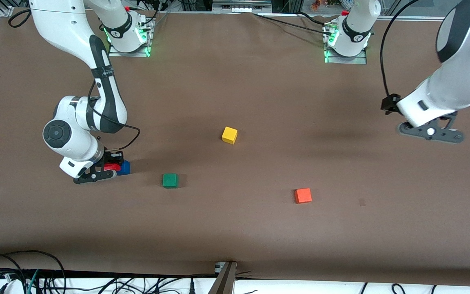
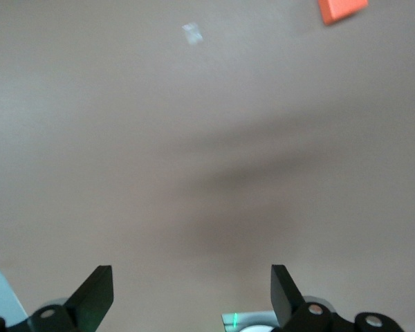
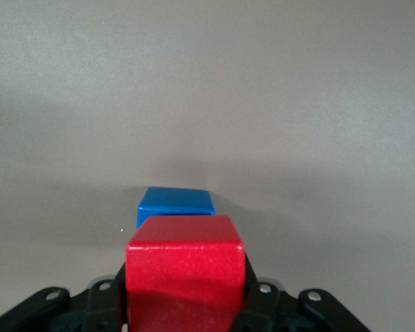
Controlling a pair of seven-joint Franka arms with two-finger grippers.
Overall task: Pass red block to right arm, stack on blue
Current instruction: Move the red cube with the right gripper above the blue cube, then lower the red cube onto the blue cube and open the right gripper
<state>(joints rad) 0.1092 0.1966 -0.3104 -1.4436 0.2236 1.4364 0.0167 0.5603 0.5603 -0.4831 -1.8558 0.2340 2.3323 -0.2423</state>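
Right claw [image 3: 185,304] grips red block [image 3: 185,273] beside blue [image 3: 175,203]; left claw [image 2: 192,290] wide.

Robotics lab: bolted arm bases [image 1: 129,38], cables [image 1: 47,277].

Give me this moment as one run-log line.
right gripper: shut on red block, beside blue block, not yet stacked | left gripper: open, empty, moving over bare table
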